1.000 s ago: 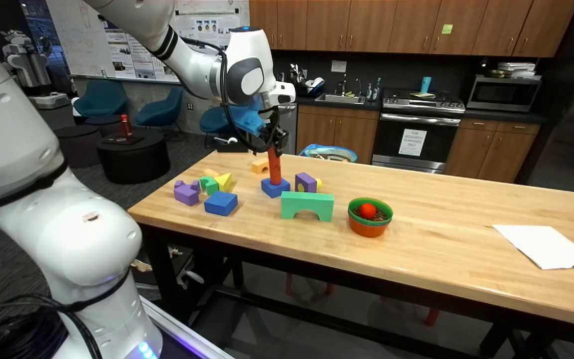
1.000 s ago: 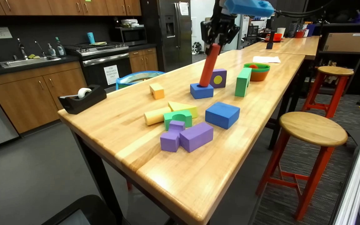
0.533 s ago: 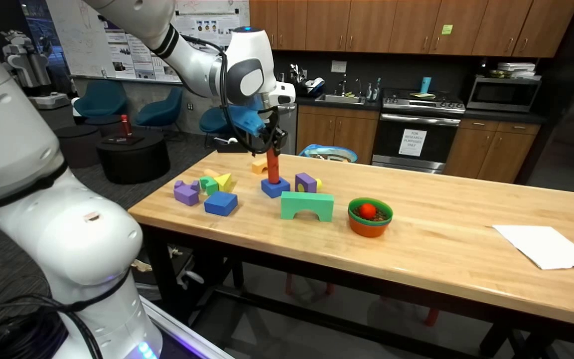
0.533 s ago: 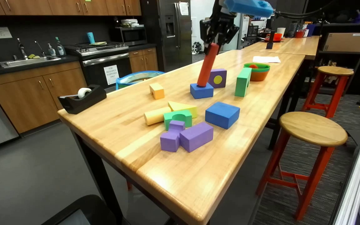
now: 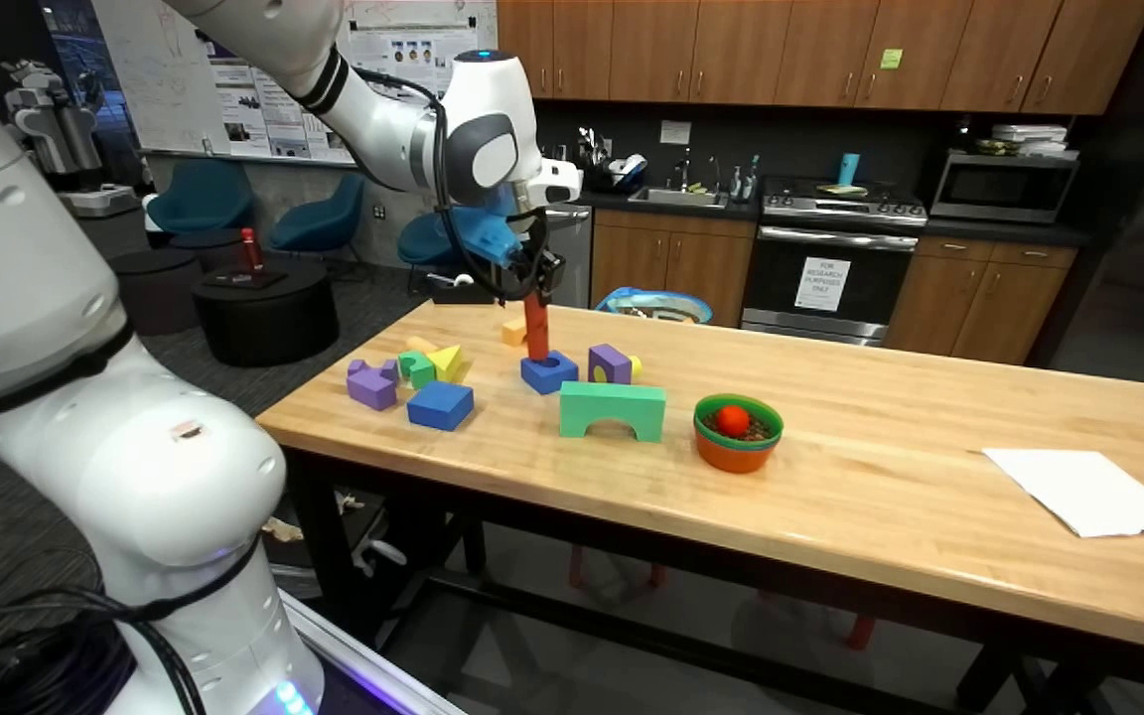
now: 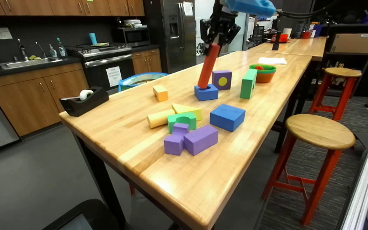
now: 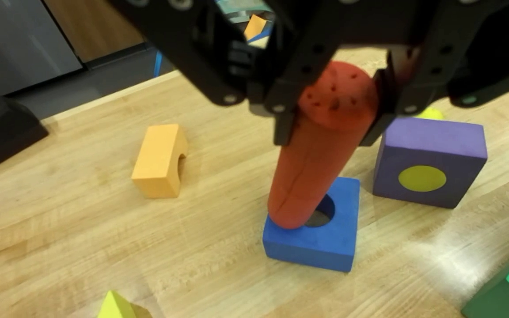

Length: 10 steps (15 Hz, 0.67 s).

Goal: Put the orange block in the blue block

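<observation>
The orange block point(image 7: 307, 172) is a tall red-orange cylinder. My gripper point(image 7: 327, 130) is shut on its upper end, with a finger on each side. In both exterior views the gripper point(image 5: 540, 286) point(image 6: 214, 46) holds the orange block point(image 5: 536, 330) point(image 6: 208, 68) tilted above the blue block point(image 5: 550, 375) point(image 6: 207, 94). In the wrist view the blue block point(image 7: 312, 254) has a round hole. The orange block's lower end is over the hole's left side, and the hole's right part shows open. I cannot tell whether the ends touch. A second blue block point(image 6: 227, 117) lies nearer the table's edge.
A purple block with a yellow circle point(image 7: 431, 163) stands right beside the blue block. A green arch point(image 5: 612, 409) and stacked bowls point(image 5: 739, 452) stand on the table point(image 5: 880, 447). Yellow, green and purple blocks point(image 6: 200, 140) lie together. A small orange arch point(image 7: 157, 159) sits left.
My gripper and the held orange block have moved to the left in both exterior views. The lower end has shifted from the hole's middle toward its left side. The blue block has not moved.
</observation>
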Each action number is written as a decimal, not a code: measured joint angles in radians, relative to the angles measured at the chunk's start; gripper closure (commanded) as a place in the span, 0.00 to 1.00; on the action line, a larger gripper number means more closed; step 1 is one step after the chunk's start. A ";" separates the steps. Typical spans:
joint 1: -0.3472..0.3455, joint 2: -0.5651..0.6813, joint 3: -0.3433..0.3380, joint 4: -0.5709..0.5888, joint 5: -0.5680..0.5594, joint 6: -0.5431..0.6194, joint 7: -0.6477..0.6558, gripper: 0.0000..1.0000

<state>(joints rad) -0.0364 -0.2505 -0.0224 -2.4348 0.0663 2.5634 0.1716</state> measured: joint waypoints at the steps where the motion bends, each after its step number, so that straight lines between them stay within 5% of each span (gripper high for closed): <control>1: 0.000 0.000 0.000 0.000 0.000 0.000 0.000 0.85; 10: -0.003 0.009 -0.013 0.000 0.000 0.000 0.000 0.85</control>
<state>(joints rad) -0.0395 -0.2416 -0.0353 -2.4344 0.0667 2.5634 0.1715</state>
